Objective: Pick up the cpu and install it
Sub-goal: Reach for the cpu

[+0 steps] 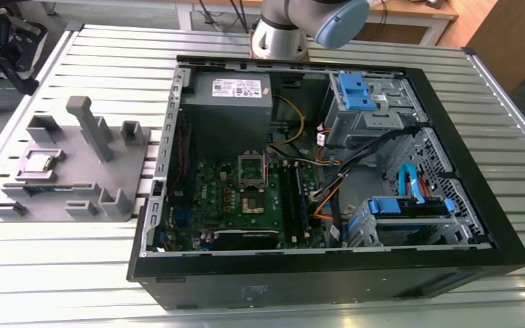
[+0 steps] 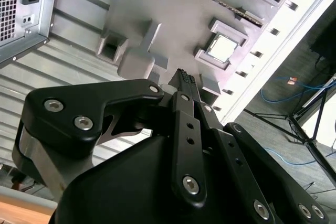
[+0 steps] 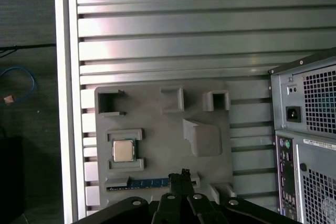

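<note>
The cpu (image 1: 42,162), a small silvery square chip, lies flat in a raised pocket of the grey holder plate (image 1: 107,174) at the exterior view's left, beside the open computer case. Both wrist views look down on the cpu (image 2: 221,48) (image 3: 124,151) from well above. My gripper (image 2: 184,76) (image 3: 181,174) hangs high over the holder plate, apart from the chip, its black fingers pressed together with nothing between them. Inside the case, the motherboard's socket (image 1: 251,198) sits near the board's middle with its cover plate (image 1: 251,167) swung up.
A long memory stick (image 3: 147,183) lies in a slot of the holder plate near the cpu. Upright grey posts (image 1: 89,126) rise from the plate. The case holds a grey power supply (image 1: 230,89), blue drive brackets (image 1: 358,92) and loose cables (image 1: 335,184).
</note>
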Controlling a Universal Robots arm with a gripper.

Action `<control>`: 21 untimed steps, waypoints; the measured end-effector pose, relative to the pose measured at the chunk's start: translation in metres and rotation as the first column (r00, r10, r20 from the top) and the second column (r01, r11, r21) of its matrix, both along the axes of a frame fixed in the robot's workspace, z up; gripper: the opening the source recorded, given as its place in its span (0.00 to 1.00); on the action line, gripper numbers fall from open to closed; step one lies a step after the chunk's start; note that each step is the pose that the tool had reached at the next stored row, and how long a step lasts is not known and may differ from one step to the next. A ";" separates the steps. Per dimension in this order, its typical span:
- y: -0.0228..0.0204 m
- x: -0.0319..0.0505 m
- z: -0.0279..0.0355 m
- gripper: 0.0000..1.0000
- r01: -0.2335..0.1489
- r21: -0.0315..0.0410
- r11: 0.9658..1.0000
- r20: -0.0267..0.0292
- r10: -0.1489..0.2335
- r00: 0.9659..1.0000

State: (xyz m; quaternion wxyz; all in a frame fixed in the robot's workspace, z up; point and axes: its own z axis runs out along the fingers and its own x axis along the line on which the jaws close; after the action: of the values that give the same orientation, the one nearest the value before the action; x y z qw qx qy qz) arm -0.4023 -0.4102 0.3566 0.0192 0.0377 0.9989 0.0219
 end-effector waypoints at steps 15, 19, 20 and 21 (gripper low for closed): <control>0.0000 -0.0270 -0.0124 0.11 0.000 0.000 1.000 0.000 0.000 1.000; 0.0000 -0.0302 -0.0169 0.11 0.000 0.000 1.000 0.000 0.000 1.000; 0.0000 -0.0309 -0.0180 0.11 0.000 0.000 1.000 0.000 0.000 1.000; 0.0000 -0.0316 -0.0190 0.11 0.000 0.000 1.000 0.000 0.000 1.000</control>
State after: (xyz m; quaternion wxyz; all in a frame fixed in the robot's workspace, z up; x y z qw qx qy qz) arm -0.4340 -0.4102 0.3376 0.0190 0.0377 0.9989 0.0219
